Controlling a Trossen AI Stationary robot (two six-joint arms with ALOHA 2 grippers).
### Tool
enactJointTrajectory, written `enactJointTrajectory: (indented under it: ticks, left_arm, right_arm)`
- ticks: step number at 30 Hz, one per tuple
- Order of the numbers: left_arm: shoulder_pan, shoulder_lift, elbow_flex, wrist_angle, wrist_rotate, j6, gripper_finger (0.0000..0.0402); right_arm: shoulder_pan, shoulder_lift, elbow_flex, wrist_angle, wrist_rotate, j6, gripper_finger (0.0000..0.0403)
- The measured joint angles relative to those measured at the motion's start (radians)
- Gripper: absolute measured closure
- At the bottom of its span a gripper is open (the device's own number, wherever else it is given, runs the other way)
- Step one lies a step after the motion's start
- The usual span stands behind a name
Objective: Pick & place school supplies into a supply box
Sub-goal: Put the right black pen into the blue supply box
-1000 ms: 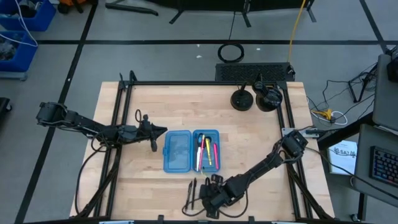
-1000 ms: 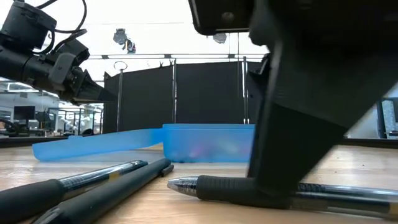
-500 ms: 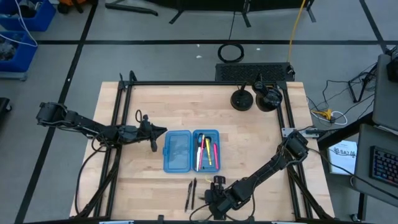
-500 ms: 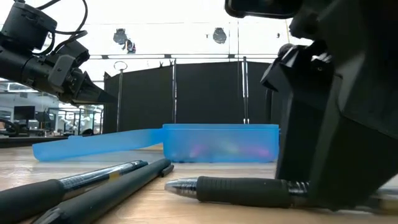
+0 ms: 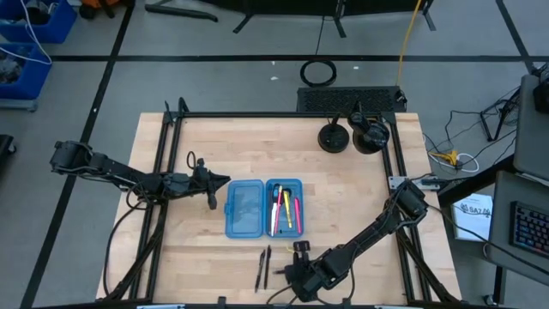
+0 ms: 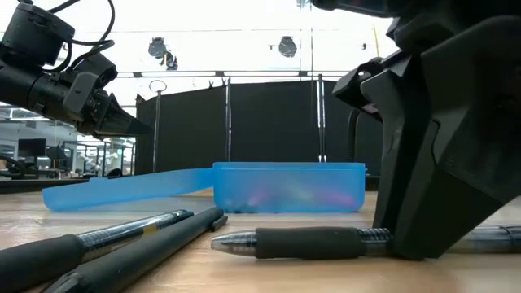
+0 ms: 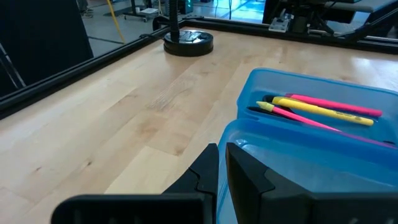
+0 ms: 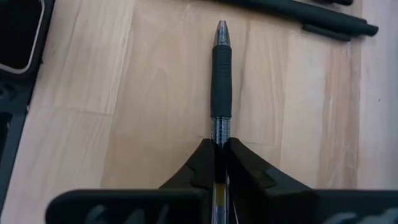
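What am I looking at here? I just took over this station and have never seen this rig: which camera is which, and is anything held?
Two dark robot arms work at a wooden table. One camera looks straight down, one sits at table height, one rides on each wrist. The open blue supply box holds pink and yellow pens. The right gripper, at the table's near edge, is shut on a black pen lying on the wood. Two more dark pens lie beside it. The left gripper is shut, holds nothing, and hovers by the box.
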Motion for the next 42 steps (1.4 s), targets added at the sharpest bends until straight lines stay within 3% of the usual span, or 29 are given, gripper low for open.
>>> enactJointTrajectory:
  ticks: [11,16,30,36,42]
  left_arm:
    - [0.0,0.0,0.0,0.0,0.0,-0.016,0.0371]
    - [0.0,0.0,0.0,0.0,0.0,-0.034,0.0371]
    - [0.0,0.0,0.0,-0.008,0.0,-0.044,0.0371]
    - [0.0,0.0,0.0,-0.008,-0.001,-0.033,0.0371]
    - [0.0,0.0,0.0,-0.008,-0.001,-0.032,0.0371]
  right_arm:
    - [0.007,-0.016,0.0,-0.011,-0.005,-0.074,0.0383]
    - [-0.001,-0.087,0.0,-0.064,-0.065,-0.093,0.0384]
    - [-0.042,-0.143,0.174,-0.373,-0.072,-0.171,0.0384]
    - [-0.055,-0.145,0.278,-0.52,-0.061,-0.34,0.0384]
    - [-0.086,-0.146,0.385,-0.748,-0.027,-0.666,0.0384]
